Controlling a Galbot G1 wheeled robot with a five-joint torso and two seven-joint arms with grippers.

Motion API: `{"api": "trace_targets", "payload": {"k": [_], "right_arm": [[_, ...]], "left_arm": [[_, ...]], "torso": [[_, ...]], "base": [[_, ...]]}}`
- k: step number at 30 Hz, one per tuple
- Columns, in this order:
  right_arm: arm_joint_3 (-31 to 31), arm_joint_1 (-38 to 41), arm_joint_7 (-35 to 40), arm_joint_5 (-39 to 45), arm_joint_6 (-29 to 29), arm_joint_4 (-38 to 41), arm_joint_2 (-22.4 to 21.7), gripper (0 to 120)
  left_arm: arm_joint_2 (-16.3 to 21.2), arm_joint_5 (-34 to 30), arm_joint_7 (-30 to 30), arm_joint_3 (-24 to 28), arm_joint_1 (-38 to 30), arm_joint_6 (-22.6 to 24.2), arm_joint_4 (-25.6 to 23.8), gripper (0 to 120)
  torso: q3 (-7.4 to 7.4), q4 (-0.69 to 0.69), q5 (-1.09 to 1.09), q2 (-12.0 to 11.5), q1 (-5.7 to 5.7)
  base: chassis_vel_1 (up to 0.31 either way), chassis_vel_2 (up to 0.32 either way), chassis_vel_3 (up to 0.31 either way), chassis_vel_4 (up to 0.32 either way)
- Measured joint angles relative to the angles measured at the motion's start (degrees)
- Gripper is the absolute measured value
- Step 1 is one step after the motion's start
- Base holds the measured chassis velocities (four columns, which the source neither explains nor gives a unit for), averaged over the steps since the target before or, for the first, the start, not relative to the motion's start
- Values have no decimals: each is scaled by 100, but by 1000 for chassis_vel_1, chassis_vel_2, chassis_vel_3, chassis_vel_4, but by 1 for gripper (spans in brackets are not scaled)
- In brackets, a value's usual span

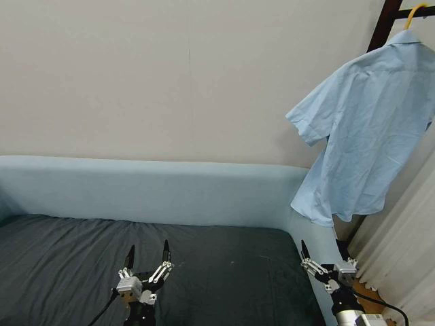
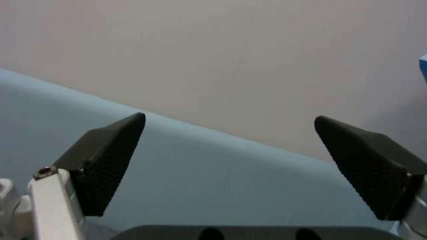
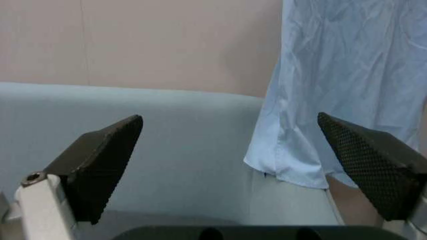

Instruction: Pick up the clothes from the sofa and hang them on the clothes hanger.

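A light blue short-sleeved shirt (image 1: 363, 129) hangs on a yellow hanger (image 1: 412, 15) from a dark rack (image 1: 384, 24) at the upper right; its hem (image 3: 293, 170) reaches down past the sofa's right end. The sofa (image 1: 156, 193) has a pale blue back and a dark seat (image 1: 81, 261). My left gripper (image 1: 148, 255) stands open low over the seat's middle, nothing between its fingers (image 2: 107, 165). Over the sofa's right end my right gripper (image 1: 326, 255) is open too, its fingers (image 3: 100, 165) spread wide and bare, pointing toward the shirt's hem.
A plain beige wall (image 1: 170, 75) rises behind the sofa. A pale curtain (image 1: 404, 244) hangs at the right, beside the rack and below the shirt. The dark seat stretches free to the left.
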Motion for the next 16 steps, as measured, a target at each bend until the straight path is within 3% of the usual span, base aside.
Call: {"api": "trace_targets", "payload": {"k": [16], "right_arm": [[-32,51,30,12,-19,12,-31,100]], "left_arm": [[19,6,2,-12,10,20,-24,100]], "torso": [[0,0,0,0,1]], "base": [[0,0,0,0]]}}
